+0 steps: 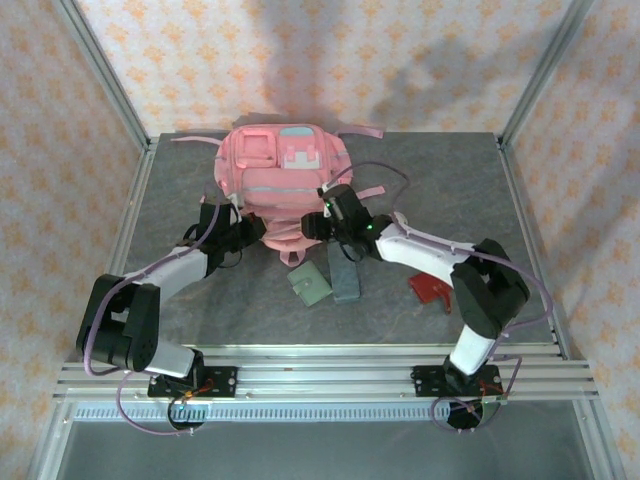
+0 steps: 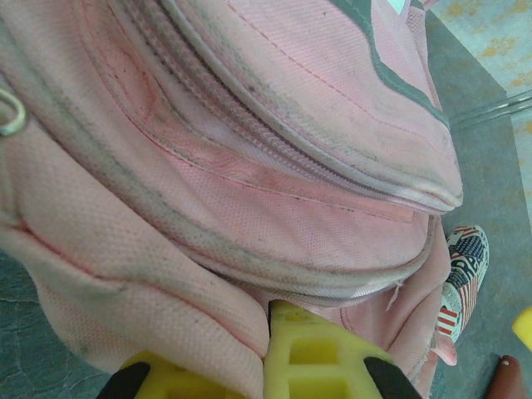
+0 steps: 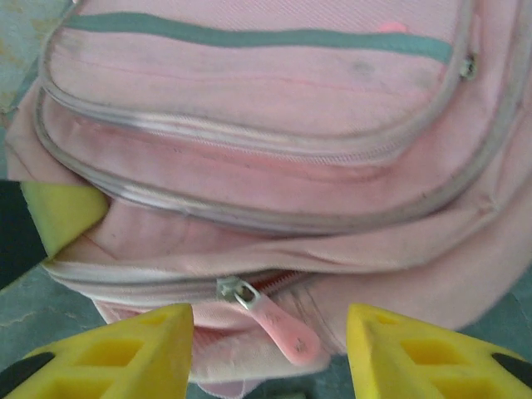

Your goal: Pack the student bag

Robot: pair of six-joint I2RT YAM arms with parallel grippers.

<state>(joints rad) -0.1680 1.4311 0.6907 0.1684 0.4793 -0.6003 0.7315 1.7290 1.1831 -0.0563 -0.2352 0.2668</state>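
The pink student bag [image 1: 285,175] lies at the back middle of the table, front pockets up. My left gripper [image 1: 245,228] is at its near left edge, shut on a fold of the bag's pink fabric [image 2: 224,332] pinched between the yellow fingers [image 2: 316,357]. My right gripper [image 1: 318,222] is at the bag's near right edge and stands open. Its two fingertips [image 3: 141,341] flank the pink zipper pull [image 3: 278,328] of the main zip without touching it. The zip is parted a little to the right of the metal slider [image 3: 231,289].
On the table in front of the bag lie a green wallet [image 1: 309,285], a grey-blue case [image 1: 344,272] and a red item [image 1: 430,290] by the right arm. A flag-patterned item [image 2: 463,278] sits beside the bag's edge. Metal frame posts stand at the table's sides.
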